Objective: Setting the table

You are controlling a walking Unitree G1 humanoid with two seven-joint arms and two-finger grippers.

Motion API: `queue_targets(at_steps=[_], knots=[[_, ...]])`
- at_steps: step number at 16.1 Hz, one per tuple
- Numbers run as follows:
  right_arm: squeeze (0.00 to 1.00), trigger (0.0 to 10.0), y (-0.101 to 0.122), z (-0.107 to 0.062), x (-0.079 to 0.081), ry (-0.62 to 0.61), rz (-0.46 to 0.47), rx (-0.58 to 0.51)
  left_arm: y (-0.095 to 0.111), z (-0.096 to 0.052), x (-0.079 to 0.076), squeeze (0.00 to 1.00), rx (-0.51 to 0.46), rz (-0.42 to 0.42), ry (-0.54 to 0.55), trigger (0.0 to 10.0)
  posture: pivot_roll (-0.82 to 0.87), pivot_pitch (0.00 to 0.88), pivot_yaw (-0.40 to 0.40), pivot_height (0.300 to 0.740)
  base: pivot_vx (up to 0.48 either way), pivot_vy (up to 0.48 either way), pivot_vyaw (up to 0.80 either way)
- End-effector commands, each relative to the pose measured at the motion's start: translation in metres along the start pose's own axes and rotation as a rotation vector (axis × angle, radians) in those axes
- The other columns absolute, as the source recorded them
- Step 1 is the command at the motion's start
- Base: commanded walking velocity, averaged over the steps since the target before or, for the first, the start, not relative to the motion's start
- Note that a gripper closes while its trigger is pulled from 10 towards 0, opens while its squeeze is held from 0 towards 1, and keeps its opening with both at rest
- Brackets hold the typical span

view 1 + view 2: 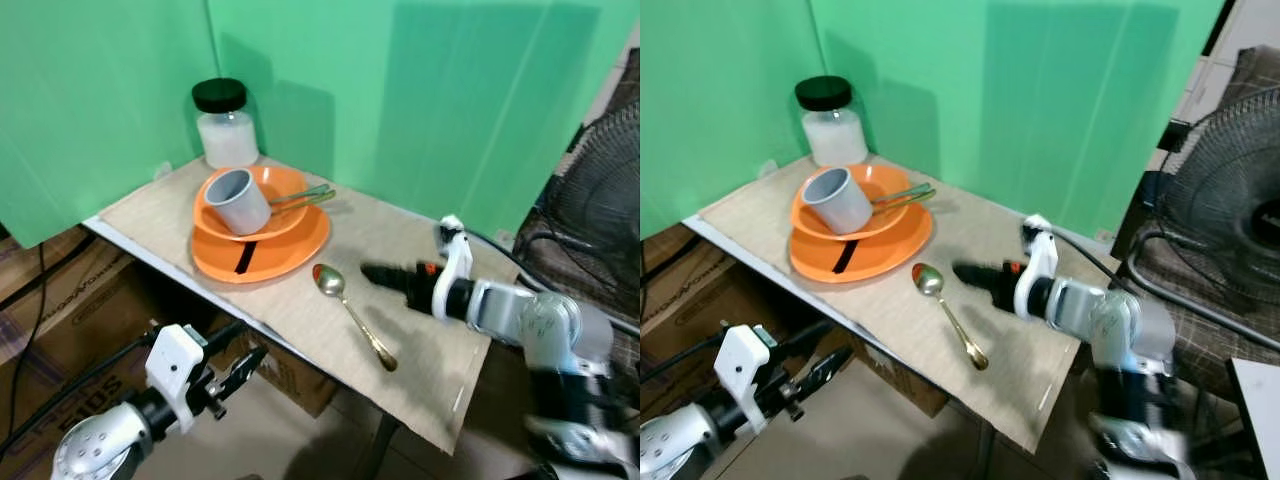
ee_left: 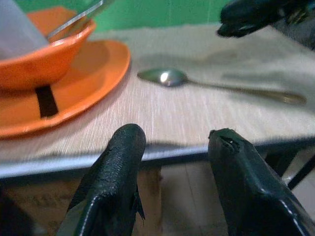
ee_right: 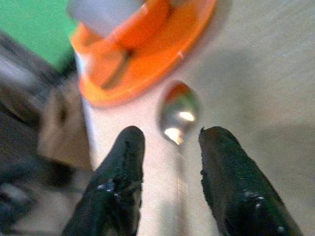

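Spoon (image 1: 352,313) lies flat on the surface (image 1: 420,370), just beside the orange plate (image 1: 290,255). My right end effector (image 1: 372,272) hovers near its bowl, fingers apart, empty. Best to drop over the handle, square, then pinch low.

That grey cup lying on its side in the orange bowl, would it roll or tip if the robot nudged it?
Probably it would rock. The grey cup lies tilted on its rounded side in the orange bowl, so a nudge could turn it. The bowl's raised rim would likely keep it in. It looks like light plastic, so it should shift easily.
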State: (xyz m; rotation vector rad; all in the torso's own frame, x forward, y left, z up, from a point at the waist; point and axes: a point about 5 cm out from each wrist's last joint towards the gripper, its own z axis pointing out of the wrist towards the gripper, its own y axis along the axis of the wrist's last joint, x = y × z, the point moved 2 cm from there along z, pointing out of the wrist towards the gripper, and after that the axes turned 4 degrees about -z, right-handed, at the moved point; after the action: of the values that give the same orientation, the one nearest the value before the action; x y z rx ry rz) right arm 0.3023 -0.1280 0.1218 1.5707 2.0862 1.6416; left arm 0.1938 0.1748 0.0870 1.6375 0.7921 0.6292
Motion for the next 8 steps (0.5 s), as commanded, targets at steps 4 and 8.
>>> queue_targets(at_steps=[4,8], knots=[[1.0,10.0,-0.002,-0.002,0.019,-0.054,-0.329,0.055,-0.009,-0.013,0.002,0.0,0.069,0.05,0.016,10.0,-0.04,0.0,0.014,0.74,0.0,0.0,0.0],[1.0,10.0,-0.018,0.002,0.041,-0.042,-0.578,0.094,-0.013,-0.022,0.0,0.0,0.091,0.058,0.028,10.0,-0.04,0.0,0.007,0.74,0.0,0.0,0.0]])
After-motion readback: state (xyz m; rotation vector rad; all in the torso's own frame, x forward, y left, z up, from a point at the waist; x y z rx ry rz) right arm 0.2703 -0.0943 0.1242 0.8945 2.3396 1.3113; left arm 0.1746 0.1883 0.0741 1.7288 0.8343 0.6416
